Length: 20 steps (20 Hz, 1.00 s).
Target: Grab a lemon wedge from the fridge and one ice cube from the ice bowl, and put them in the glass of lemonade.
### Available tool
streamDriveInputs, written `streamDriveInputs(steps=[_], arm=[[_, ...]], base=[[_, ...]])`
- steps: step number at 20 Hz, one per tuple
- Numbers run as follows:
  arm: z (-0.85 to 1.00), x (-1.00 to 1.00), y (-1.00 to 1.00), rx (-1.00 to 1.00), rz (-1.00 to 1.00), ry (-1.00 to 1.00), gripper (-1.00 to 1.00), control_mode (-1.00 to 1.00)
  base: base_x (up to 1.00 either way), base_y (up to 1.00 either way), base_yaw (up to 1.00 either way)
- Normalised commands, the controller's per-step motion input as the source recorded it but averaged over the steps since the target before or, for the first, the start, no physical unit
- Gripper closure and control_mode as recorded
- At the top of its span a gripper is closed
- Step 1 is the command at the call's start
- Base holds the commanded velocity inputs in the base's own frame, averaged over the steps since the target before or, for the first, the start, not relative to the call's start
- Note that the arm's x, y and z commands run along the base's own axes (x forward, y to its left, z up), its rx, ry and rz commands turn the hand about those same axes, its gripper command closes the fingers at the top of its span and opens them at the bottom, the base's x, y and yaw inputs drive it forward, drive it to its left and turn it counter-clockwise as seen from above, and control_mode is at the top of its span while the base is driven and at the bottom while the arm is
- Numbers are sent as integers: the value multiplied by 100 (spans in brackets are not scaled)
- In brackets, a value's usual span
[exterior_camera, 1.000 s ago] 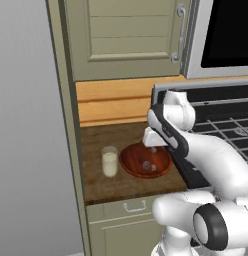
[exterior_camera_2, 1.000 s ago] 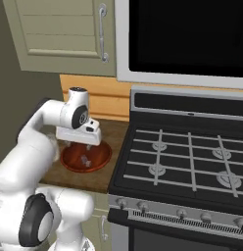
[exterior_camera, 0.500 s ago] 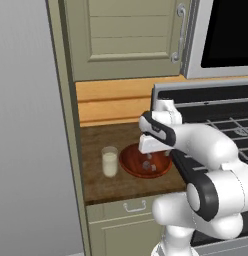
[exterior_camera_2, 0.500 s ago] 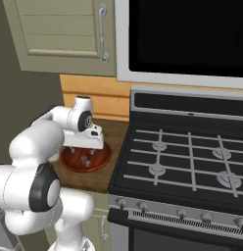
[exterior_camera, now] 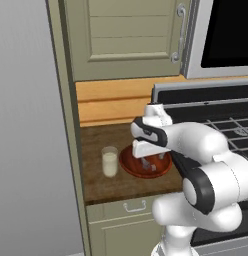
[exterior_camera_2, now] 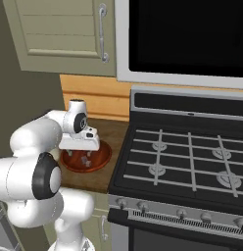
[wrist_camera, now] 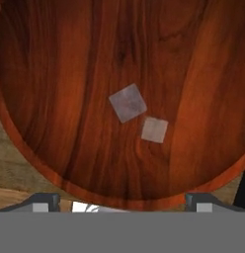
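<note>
The ice bowl (exterior_camera: 127,164), a shallow reddish-brown wooden dish, sits on the wooden counter. The glass of lemonade (exterior_camera: 110,162) stands just left of it. My gripper (exterior_camera: 146,159) hangs open directly over the bowl (exterior_camera_2: 102,154), close above its floor. In the hand view the bowl (wrist_camera: 55,74) holds two pale ice cubes, a larger one (wrist_camera: 127,102) and a smaller one (wrist_camera: 154,129), close together. My gripper (wrist_camera: 123,200) has its fingertips (wrist_camera: 45,200) spread wide near the bowl's rim, with nothing between them. The lemon wedge is out of view.
A black gas stove (exterior_camera_2: 187,162) borders the counter on the right, a microwave (exterior_camera_2: 187,34) above it. A beige cabinet (exterior_camera: 131,35) hangs over the counter (exterior_camera: 96,185), with a drawer (exterior_camera: 133,206) below. The grey fridge (exterior_camera: 31,150) closes the left side.
The hand has come down and a little to the left, closer over the ice bowl. The jaws have stayed wide. Bowl and glass have not moved.
</note>
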Motion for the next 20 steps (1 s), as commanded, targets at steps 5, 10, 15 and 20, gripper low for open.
streamDriveInputs(steps=[5, 10, 15, 20], arm=[[-3, 10, 1, -1, 0, 0, -100, -100], [0, 1, 0, 0, 0, -7, -100, -100], [0, 35, 0, 0, 0, -9, -100, -100], [-9, 36, 0, 0, 0, -3, -100, -100]], base=[[0, 0, 0], [0, 0, 0], [0, 0, 0], [0, 0, 0]])
